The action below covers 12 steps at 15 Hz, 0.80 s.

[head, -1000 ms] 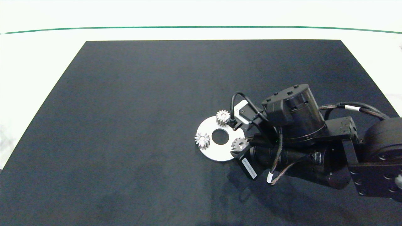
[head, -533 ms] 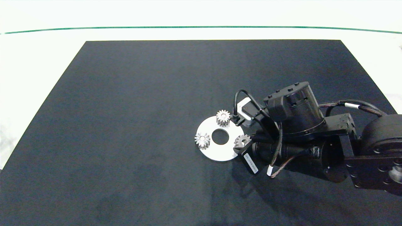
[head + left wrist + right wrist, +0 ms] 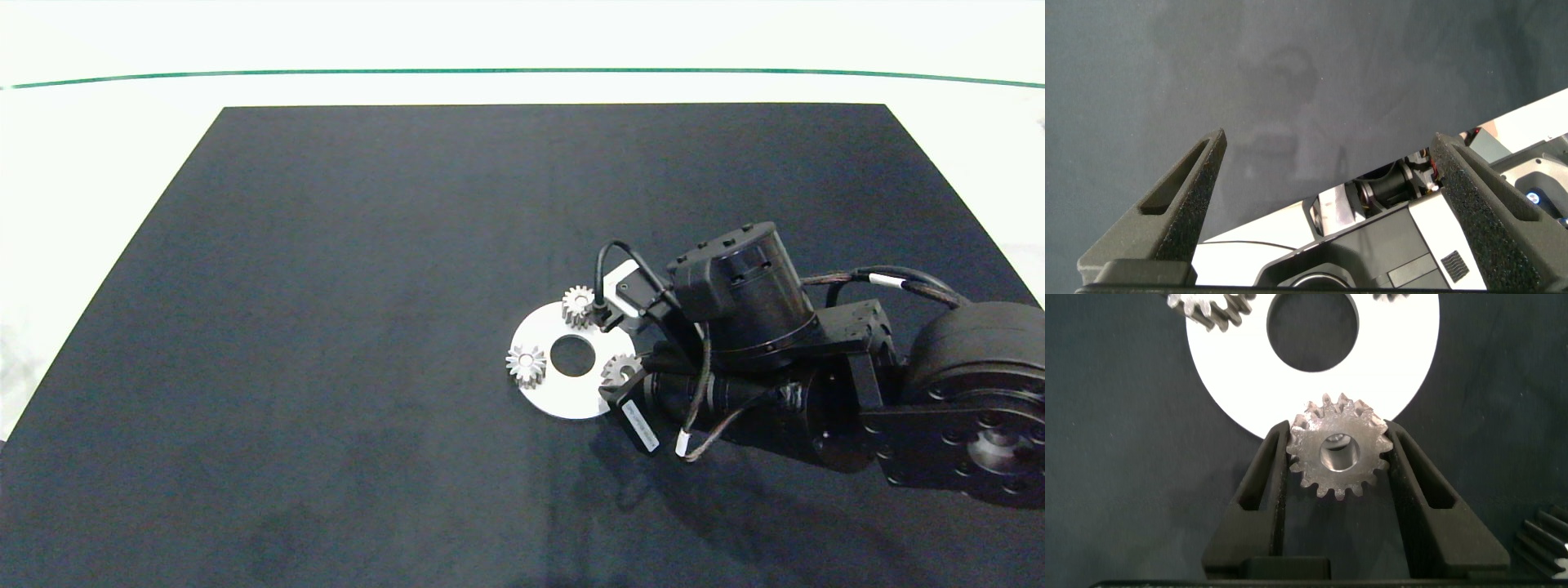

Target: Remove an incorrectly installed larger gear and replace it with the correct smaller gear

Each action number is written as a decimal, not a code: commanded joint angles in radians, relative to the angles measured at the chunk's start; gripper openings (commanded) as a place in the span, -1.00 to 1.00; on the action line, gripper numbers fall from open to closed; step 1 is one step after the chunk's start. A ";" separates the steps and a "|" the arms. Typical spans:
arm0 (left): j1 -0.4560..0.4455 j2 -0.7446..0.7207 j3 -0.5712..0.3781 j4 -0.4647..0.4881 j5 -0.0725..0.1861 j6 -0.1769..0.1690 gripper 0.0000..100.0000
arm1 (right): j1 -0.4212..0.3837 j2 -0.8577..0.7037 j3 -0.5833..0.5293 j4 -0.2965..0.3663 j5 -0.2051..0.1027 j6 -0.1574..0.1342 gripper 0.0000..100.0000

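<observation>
My right pincer (image 3: 1337,457) squeezes the smaller gear (image 3: 1339,447) between both fingers at the white ring's (image 3: 1241,384) edge.

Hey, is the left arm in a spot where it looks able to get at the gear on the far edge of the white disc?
Probably not yet. The left end effector hangs open over bare mat, outside the head view, while the right arm crowds that gear.
</observation>
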 commanded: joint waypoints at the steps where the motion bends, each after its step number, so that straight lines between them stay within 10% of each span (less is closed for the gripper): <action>1: 0.000 -0.002 0.000 0.004 0.001 0.000 1.00 | -0.001 0.022 -0.025 0.003 -0.002 0.001 -0.50; 12: 0.000 -0.022 0.017 0.005 0.001 -0.001 1.00 | -0.001 0.051 -0.034 0.006 -0.002 0.019 -0.50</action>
